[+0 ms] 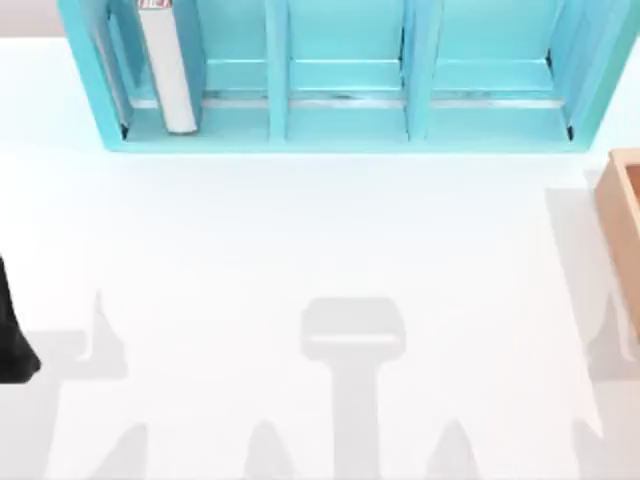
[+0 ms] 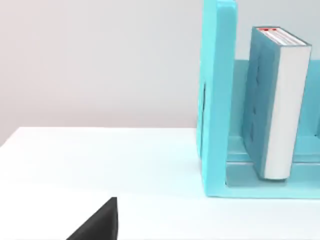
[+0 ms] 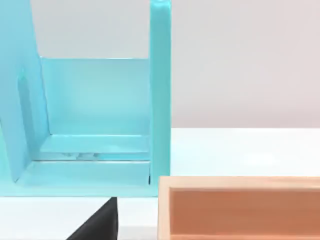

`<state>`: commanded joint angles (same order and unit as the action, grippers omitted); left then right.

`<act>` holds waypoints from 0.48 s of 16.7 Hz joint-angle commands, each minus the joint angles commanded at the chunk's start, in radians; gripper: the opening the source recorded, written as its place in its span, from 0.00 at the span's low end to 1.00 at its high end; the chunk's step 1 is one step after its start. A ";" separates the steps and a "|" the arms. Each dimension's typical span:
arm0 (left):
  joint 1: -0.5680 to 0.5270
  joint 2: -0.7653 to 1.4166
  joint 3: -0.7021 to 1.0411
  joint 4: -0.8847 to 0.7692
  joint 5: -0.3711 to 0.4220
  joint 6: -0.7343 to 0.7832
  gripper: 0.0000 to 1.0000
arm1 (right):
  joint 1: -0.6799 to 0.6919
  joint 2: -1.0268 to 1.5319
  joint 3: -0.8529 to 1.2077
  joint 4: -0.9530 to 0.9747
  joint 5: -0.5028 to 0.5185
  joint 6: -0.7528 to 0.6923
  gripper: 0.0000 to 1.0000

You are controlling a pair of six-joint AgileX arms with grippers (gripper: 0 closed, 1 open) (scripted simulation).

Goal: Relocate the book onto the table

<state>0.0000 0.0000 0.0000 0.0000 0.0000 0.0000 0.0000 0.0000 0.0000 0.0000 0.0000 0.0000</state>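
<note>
Top view is showing the book (image 1: pixel 167 70) standing upright in the leftmost compartment of the light-blue shelf (image 1: pixel 340 130), long axis vertical, page edges facing out toward the table (image 1: pixel 300 250), red-white mark up. Nothing is holding it. It is sitting close to the shelf's left wall (image 2: pixel 216 100), so a finger could be catching that wall, or a pull could be tipping the book forward. Whether either gripper is open, I cannot tell. A tan wooden box (image 3: pixel 240 207) is sitting beside the shelf's right end.

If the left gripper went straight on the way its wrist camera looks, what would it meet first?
Probably the shelf's left end wall, with the book standing upright just inside it; bare table lies before that. Depth is unclear, so it might pass beside the wall.
</note>
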 joint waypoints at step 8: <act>-0.040 0.219 0.114 0.185 -0.037 -0.007 1.00 | 0.000 0.000 0.000 0.000 0.000 0.000 1.00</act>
<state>-0.0400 0.2194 0.1140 0.1854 -0.0375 -0.0066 0.0000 0.0000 0.0000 0.0000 0.0000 0.0000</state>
